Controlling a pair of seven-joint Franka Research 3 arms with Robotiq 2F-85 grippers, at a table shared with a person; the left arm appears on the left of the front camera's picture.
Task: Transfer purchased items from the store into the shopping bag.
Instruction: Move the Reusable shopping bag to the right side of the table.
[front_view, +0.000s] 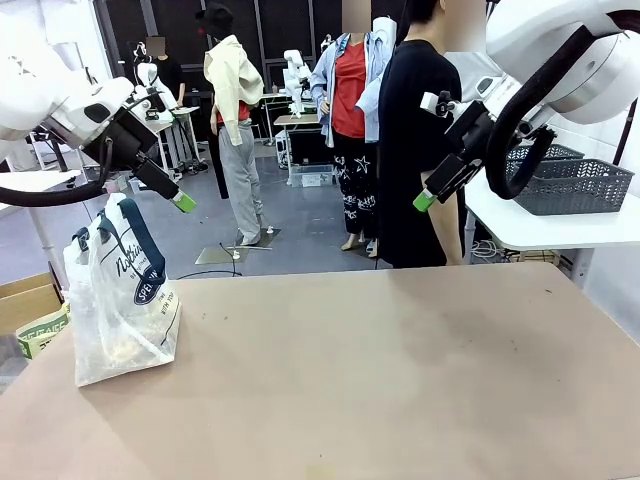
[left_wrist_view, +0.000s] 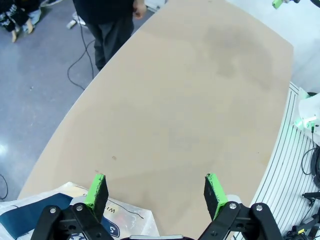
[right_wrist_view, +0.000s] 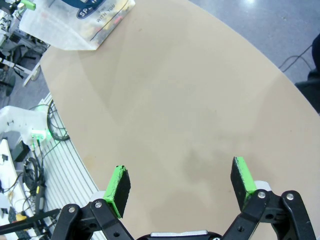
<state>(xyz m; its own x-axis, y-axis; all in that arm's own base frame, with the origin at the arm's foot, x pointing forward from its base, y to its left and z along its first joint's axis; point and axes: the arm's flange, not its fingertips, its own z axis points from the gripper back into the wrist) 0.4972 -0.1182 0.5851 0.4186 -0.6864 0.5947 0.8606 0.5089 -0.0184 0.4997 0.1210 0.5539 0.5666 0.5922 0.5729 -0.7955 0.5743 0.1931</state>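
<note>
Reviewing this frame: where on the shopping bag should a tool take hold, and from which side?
Probably the dark navy handles at the top of the shopping bag, approached from above. The bag stands upright with its handles uppermost, and the open left tool hangs just above it.

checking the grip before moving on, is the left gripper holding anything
No, the left gripper is open, its green pads wide apart over the bare tan table.

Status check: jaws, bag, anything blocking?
Left gripper open, empty, above the shopping bag. Right gripper open, empty, raised over the table. Bag upright at table's left edge, goods inside. Nothing in the way.
</note>
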